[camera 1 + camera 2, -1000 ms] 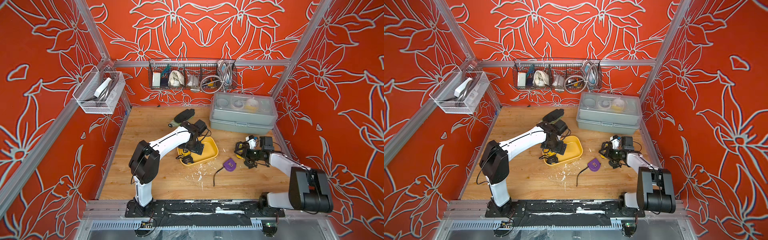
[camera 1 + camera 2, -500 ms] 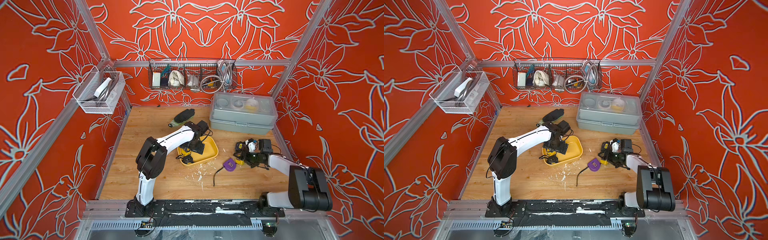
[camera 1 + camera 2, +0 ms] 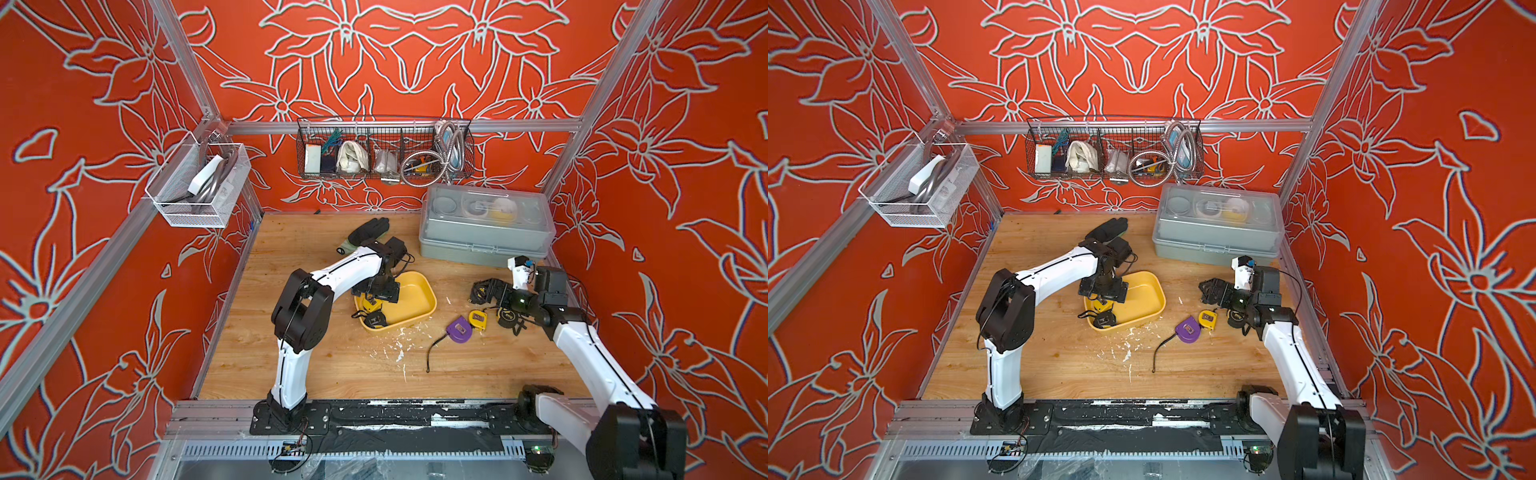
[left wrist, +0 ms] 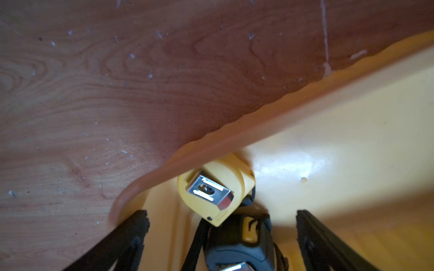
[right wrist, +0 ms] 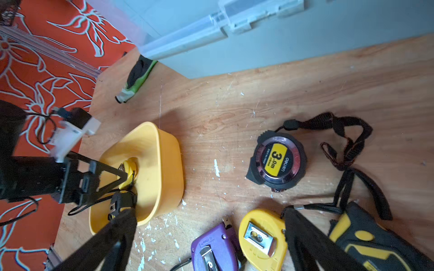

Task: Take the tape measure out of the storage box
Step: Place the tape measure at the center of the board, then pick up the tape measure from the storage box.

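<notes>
The yellow storage box (image 3: 415, 295) (image 3: 1144, 293) sits mid-table. Inside it, in one corner, lie a yellow tape measure (image 4: 216, 190) (image 3: 369, 305) and a black one (image 4: 239, 244) (image 3: 375, 320). My left gripper (image 4: 222, 214) (image 3: 374, 300) reaches down into the box, open, its fingers either side of both tapes without touching them. My right gripper (image 5: 207, 212) (image 3: 482, 291) hovers open over the table to the right, holding nothing. Below it lie a purple tape measure (image 5: 216, 246) (image 3: 459, 330), a yellow one (image 5: 263, 237) (image 3: 478, 319), a round black one (image 5: 278, 162) and a black-and-yellow one (image 5: 366, 241).
A grey lidded case (image 3: 486, 232) stands at the back right, close behind the right gripper. A black and green glove (image 3: 368, 230) lies behind the box. The purple tape's black cord (image 3: 432, 353) trails toward the front. Wire baskets (image 3: 384, 149) hang on the walls.
My right gripper has gone from shut to open beside the tapes on the table. The left arm's elbow swung rightward while its gripper stayed open in the box.
</notes>
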`<control>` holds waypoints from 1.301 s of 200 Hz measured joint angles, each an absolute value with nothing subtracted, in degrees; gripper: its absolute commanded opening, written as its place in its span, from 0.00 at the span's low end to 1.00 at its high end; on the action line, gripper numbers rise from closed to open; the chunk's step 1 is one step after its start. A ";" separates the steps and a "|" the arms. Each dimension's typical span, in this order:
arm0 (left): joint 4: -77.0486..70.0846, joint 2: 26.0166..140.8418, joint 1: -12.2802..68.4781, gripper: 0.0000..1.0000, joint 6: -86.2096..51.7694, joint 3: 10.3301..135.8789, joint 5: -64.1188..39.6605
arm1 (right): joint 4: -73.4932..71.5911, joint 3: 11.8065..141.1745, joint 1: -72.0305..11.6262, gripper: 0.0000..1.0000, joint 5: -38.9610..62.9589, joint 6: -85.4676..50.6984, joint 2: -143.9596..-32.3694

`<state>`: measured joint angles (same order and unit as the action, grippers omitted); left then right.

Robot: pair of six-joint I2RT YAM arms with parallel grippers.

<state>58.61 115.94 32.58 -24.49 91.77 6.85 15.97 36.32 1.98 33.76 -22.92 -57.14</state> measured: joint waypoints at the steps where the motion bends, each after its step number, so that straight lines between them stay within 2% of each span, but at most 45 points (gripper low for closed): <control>1: 58.61 116.03 32.58 0.99 -24.51 91.77 6.79 | 16.03 36.32 1.91 1.00 33.67 -22.96 -56.93; 58: 58.52 120.25 32.58 0.99 -26.83 91.77 6.24 | 16.95 35.64 -0.84 1.00 32.29 -23.55 -52.80; 94: 57.74 120.84 32.58 0.85 -27.51 91.70 5.61 | 17.61 34.15 -5.23 1.00 30.61 -23.62 -53.25; 126: 56.18 121.16 32.53 0.82 -27.46 91.70 3.70 | 17.61 34.00 -7.81 1.00 29.34 -23.75 -54.15; 178: 55.07 122.67 32.58 0.82 -26.61 93.30 1.69 | 17.61 34.00 -9.69 1.00 27.75 -23.77 -55.68; 189: 54.87 122.93 32.58 0.76 -26.52 93.56 1.30 | 17.63 34.00 -9.98 1.00 27.46 -23.77 -55.90; 211: 54.30 123.11 32.60 0.58 -25.78 93.71 0.86 | 17.63 34.00 -10.57 1.00 26.92 -23.77 -56.12; 225: 54.04 123.09 32.64 0.50 -25.34 93.73 0.78 | 17.61 34.00 -10.90 1.00 26.81 -23.77 -56.25; 260: 53.87 122.91 32.67 0.43 -24.53 93.76 0.69 | 17.50 34.04 -11.27 1.00 27.22 -23.53 -57.56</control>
<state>53.87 122.91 32.67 -24.53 93.76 0.69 17.50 34.04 -11.27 27.22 -23.53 -57.56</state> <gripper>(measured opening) 0.590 0.997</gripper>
